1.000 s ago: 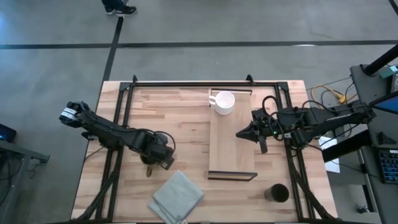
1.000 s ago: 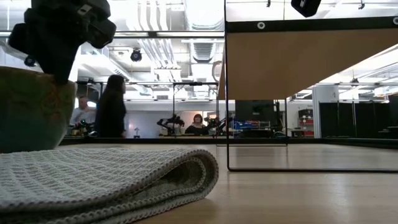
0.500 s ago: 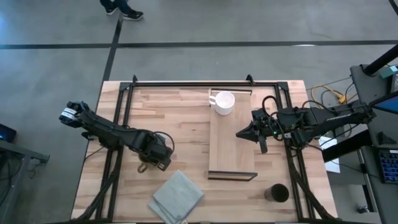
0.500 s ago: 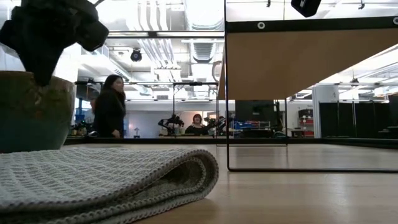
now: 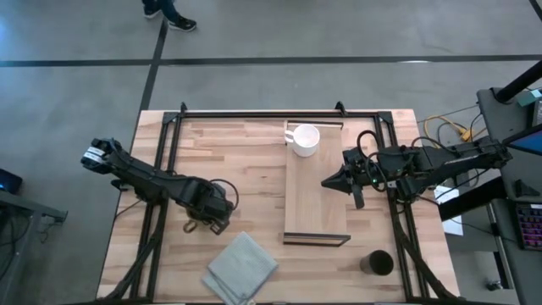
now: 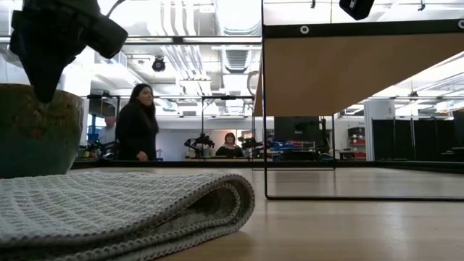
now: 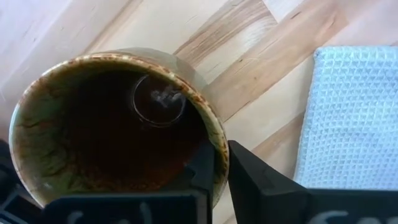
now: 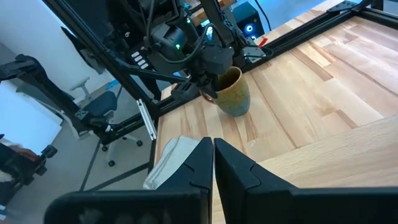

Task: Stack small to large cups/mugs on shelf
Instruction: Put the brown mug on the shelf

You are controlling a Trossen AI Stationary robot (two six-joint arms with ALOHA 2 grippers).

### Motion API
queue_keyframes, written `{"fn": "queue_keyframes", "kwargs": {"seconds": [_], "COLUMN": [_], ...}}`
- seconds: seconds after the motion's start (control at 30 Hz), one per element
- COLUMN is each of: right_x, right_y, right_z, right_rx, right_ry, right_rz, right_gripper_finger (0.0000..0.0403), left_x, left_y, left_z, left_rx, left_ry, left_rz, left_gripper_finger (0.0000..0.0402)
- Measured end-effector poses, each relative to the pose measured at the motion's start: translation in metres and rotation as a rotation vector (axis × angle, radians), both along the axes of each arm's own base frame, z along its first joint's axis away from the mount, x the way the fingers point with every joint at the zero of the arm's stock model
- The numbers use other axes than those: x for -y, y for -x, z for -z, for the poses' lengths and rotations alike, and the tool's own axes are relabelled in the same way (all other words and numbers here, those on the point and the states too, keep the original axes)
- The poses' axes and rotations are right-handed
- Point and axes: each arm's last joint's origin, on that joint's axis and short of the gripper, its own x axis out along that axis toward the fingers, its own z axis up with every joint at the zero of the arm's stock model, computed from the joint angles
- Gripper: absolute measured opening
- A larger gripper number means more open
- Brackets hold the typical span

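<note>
Grey concrete floor surrounded the light-wood table [image 5: 254, 161], seen across the middle of the high view. On it, right of centre, the shelf [image 5: 318, 199] lay as a long plank, with the white mug [image 5: 304, 140] set at its upper end. A folded grey cloth [image 5: 241, 267] was placed at the lower centre of the frame, and the dark green-black cup [image 5: 377, 263] stood at the lower right, off the shelf.

The glossy brown mug [image 7: 112, 127] was found left of centre, just above the cloth. Its wall was pinched by the left gripper [image 5: 206, 219], one finger inside the rim and one outside, as the left wrist view showed. The right gripper [image 5: 336, 183] was held at the shelf's right edge with its fingers drawn together on nothing.

The step in hand was judged to be carrying the brown mug to the shelf. A rim pinch is a narrow hold, so the mug should be lifted straight, kept upright, carried clear of the cloth and the shelf's edge, and lowered gently beside the white mug.
</note>
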Motion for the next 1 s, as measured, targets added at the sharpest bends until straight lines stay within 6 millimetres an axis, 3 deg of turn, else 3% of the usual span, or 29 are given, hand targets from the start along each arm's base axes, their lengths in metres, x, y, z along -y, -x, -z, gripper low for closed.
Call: {"fn": "queue_keyframes", "kwargs": {"seconds": [0.17,0.6,1.0], "right_x": [0.0,0.0,0.0], "right_y": [0.0,0.0,0.0], "right_z": [0.0,0.0,0.0], "right_rx": [0.001,0.002,0.002], "right_ry": [0.001,0.007,0.007], "right_rz": [0.0,-0.002,-0.001], "right_gripper_finger": [0.0009,0.0009,0.0009], "left_x": [-0.001,-0.019,-0.027], "left_y": [-0.004,-0.025,-0.046], "left_z": [-0.006,-0.048,-0.066], "left_rx": [0.027,0.212,0.369], "left_ry": [-0.012,-0.071,-0.089], "left_rz": [0.011,0.065,0.133], "left_gripper_finger": [0.0005,0.0002,0.0001]}}
